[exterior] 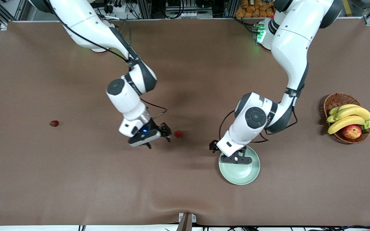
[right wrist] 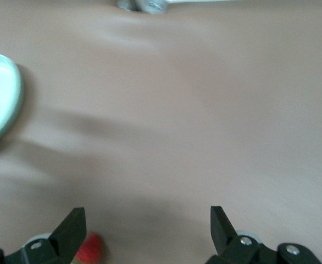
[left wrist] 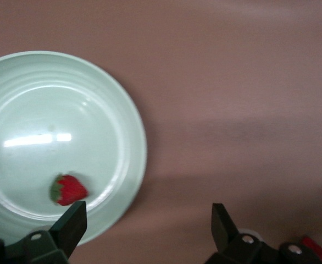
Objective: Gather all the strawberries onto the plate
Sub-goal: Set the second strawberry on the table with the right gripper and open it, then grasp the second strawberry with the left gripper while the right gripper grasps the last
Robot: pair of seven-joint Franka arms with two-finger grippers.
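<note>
One strawberry in the plate, two on the tabletop, both hands open and empty.

In the left wrist view a strawberry [left wrist: 68,190] lies inside the plate [left wrist: 129,121], near its rim. The plate [exterior: 247,178] sits on the brown tabletop [exterior: 75,179], toward the front camera, at about 5 o'clock from the table's centre. The left hand [exterior: 228,153] hangs over the plate's rim, at about 10 o'clock on the dish, fingers [left wrist: 222,223] spread wide and holding nothing. A second strawberry [exterior: 178,134] lies on the tabletop toward the right arm's end from the plate, just beside the right hand [exterior: 159,138]. That hand is well above the cloth, its fingers [right wrist: 73,225] wide apart and empty, the berry [right wrist: 89,247] showing beside one fingertip. The third strawberry [exterior: 54,123] lies well apart, at 9 o'clock from the second. A wicker basket [exterior: 336,102] of bananas [exterior: 348,117] and an apple [exterior: 352,131] stands at the left arm's end.
</note>
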